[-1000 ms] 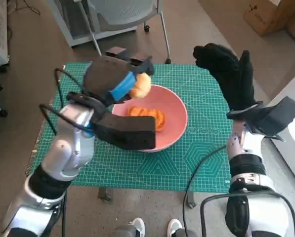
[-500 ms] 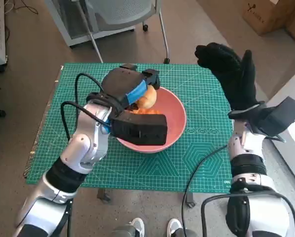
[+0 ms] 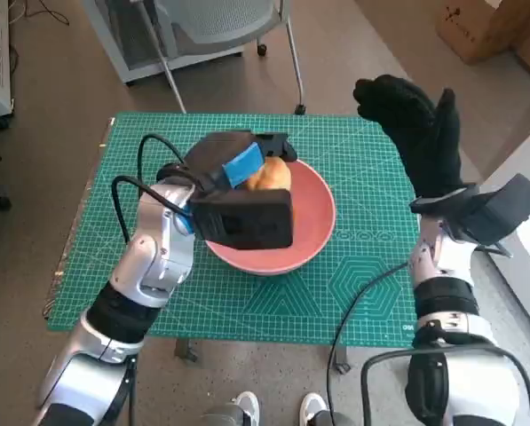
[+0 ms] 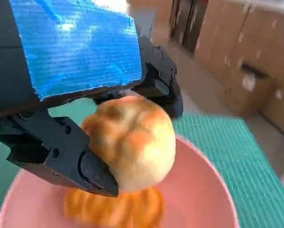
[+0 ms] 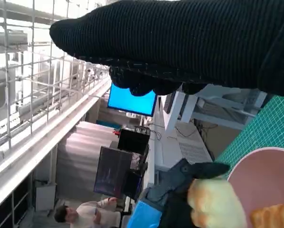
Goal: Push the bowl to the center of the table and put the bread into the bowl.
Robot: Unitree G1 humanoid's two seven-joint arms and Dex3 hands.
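Left hand holding a bread roll over the pink bowl, right hand raised and idle.

The blue-taped black left hand [image 3: 238,164] grips a round golden-brown bread roll [image 3: 270,175] between its black fingers [image 4: 92,173], just above the inside of the wide pink plastic bowl [image 3: 313,222]; whether the roll touches the bowl I cannot tell. A flatter orange piece of bread [image 4: 113,209] lies on the bowl's bottom beneath the roll. The bowl sits near the middle of the green gridded cutting mat [image 3: 371,266] that covers the table. The black knitted-glove right hand [image 3: 415,133] is up at about two o'clock from the bowl, well apart from it, fingers loosely spread and holding nothing. A grey office chair [image 3: 220,27] stands beyond the table at twelve o'clock.
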